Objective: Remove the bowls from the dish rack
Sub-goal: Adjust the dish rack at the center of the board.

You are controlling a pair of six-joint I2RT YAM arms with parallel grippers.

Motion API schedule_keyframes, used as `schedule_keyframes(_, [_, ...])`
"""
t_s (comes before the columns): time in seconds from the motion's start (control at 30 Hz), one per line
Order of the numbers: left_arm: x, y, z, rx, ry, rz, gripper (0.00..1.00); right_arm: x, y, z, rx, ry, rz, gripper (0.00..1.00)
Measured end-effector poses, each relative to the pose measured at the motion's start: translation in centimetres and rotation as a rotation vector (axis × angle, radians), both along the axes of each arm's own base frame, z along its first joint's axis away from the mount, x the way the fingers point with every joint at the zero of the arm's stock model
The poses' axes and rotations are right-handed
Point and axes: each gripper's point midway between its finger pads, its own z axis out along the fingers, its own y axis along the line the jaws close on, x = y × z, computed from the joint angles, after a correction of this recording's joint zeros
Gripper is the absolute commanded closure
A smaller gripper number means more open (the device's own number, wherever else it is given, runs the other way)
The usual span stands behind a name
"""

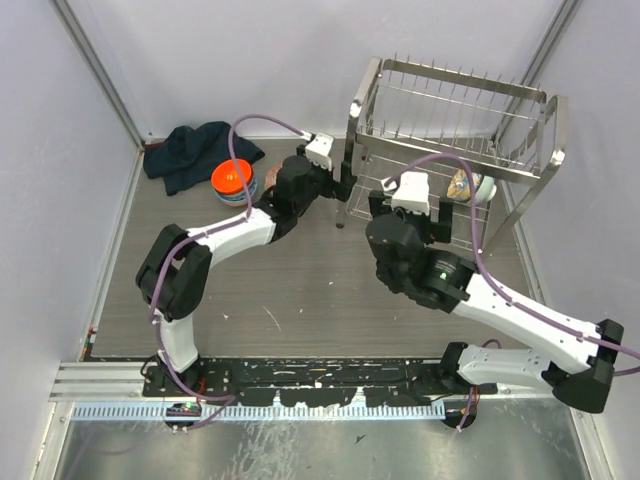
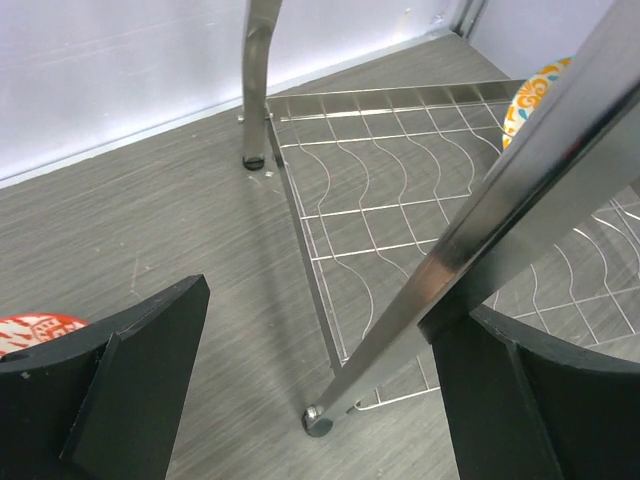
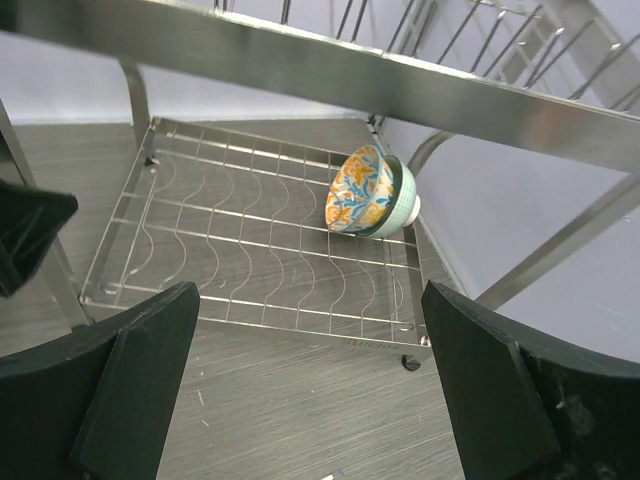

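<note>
Right gripper [image 3: 310, 300] hovering spread wide, orange-and-blue floral ceramic bowl [image 3: 362, 192] lying tilted ahead in silver wire dish rack [image 3: 300, 62], left gripper [image 2: 322, 325] gaping

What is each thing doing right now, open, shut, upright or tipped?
Silver wire dish rack: upright.
Pale mint green round bowl: tipped sideways on the rack's lower shelf.
Orange-and-blue floral round bowl: tipped sideways, touching the mint bowl.
Bright orange round bowl: on the table, outside the rack.
Dark blue cloth: crumpled.
Left pincer: open, empty.
Right pincer: open, empty.
</note>
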Motion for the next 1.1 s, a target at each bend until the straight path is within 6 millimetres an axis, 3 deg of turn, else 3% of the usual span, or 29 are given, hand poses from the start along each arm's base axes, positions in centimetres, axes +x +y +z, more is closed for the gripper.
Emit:
schedule_keyframes(0.17, [2.1, 1.4, -0.1, 0.005, 0.022, 0.026, 0.04, 1.9, 1.2, -2.1, -0.015, 0.061, 0.027, 0.0])
schedule_keyframes(0.37, [4.2, 2.0, -0.1, -0.002, 0.048, 0.027, 0.04, 2.9, -0.6, -2.3, 0.058, 0.063, 0.008, 0.0])
schedule_keyframes(0.7, [6.5, 2.3, -0.2, -0.007, 0.073, 0.007, 0.04, 0.1, -5.0, -1.1, 0.181, -0.001, -0.036, 0.0])
schedule_keyframes(1.1, [8.7, 2.3, -0.6, -0.002, 0.105, -0.007, 0.05, -2.1, -8.3, -4.3, 0.182, 0.053, -0.124, 0.0])
